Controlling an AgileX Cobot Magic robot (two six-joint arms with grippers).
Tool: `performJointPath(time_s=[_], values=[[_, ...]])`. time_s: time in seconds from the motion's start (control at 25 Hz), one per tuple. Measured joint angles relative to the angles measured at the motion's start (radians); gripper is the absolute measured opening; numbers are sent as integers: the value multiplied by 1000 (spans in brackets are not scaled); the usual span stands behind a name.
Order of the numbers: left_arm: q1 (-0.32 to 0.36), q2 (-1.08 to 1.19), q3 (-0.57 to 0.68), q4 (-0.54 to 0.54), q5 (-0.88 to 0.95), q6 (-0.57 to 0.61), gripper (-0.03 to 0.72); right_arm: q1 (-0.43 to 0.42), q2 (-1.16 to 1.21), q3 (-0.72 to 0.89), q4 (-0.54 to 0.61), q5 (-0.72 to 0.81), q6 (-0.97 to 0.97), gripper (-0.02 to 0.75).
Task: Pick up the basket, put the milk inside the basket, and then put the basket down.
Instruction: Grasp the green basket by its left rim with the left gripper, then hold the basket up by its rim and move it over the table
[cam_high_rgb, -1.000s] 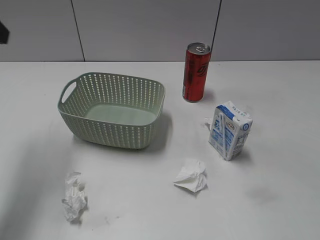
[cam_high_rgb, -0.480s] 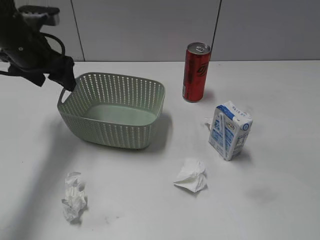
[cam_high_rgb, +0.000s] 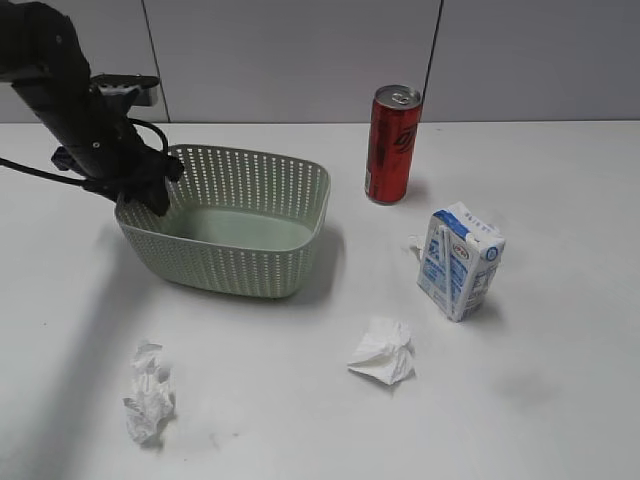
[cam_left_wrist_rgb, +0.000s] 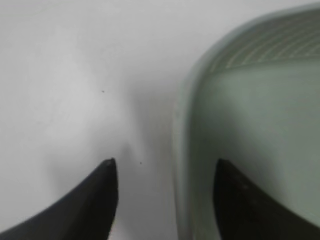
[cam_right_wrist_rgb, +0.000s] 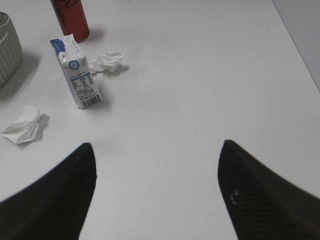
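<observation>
1. Nearest in the exterior view lie two crumpled paper balls, one at the front left (cam_high_rgb: 148, 392) and one nearer the middle (cam_high_rgb: 382, 351), both on the white table (cam_high_rgb: 560, 400).
2. The milk (cam_high_rgb: 459, 260) stands upright to the right of the middle paper ball, well apart from the basket (cam_high_rgb: 228, 220). The right wrist view shows a third paper ball (cam_right_wrist_rgb: 107, 62) just behind the carton.
3. The right gripper (cam_right_wrist_rgb: 157, 155) has its jaws spread wide over bare table, holding nothing. The milk is ahead of it and to its left, some way off.
4. The basket sits on the table left of centre. The left gripper (cam_high_rgb: 150, 188) is at its left end, by the cut-out handle.
5. In the left wrist view the left gripper's jaws are parted and straddle the basket's rim (cam_left_wrist_rgb: 182, 150): one dark fingertip (cam_left_wrist_rgb: 102, 185) is outside over the table, the other inside over the basket's floor. Whether either finger touches the rim cannot be told.
6. Half a second ago the left arm was higher and further left, with its gripper above the handle; now it has come down and in, so that the handle is hidden behind it. The basket, milk and can have not moved.
7. Farthest back, the red can (cam_high_rgb: 392, 144) stands upright behind the milk and right of the basket, near the wall.
</observation>
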Motion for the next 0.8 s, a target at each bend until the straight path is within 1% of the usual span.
performJointPath(time_s=[0.08,0.12,0.16,0.2,0.24,0.28,0.36,0.52,0.68,0.8], values=[[0,6,-2,-15,-8,0,265,0,0,0,0,0,0,570],[0,7,-2,-27,-15,0,160,0,0,0,0,0,0,570],[0,7,-2,-39,-18,0,78,0,0,0,0,0,0,570],[0,7,-3,-44,-20,0,29,0,0,0,0,0,0,570],[-1,7,-3,-49,-23,-4,4,0,0,0,0,0,0,570],[-1,7,-3,-50,-19,-9,-10,0,0,0,0,0,0,570],[-1,7,-3,-45,-9,-28,-15,0,0,0,1,0,0,570],[-1,-20,-3,5,37,-98,-15,0,0,0,1,0,0,570],[-1,-96,-3,57,92,-175,-15,0,0,0,1,0,0,570],[-1,-157,-3,62,117,-216,-15,0,0,0,1,0,0,570]])
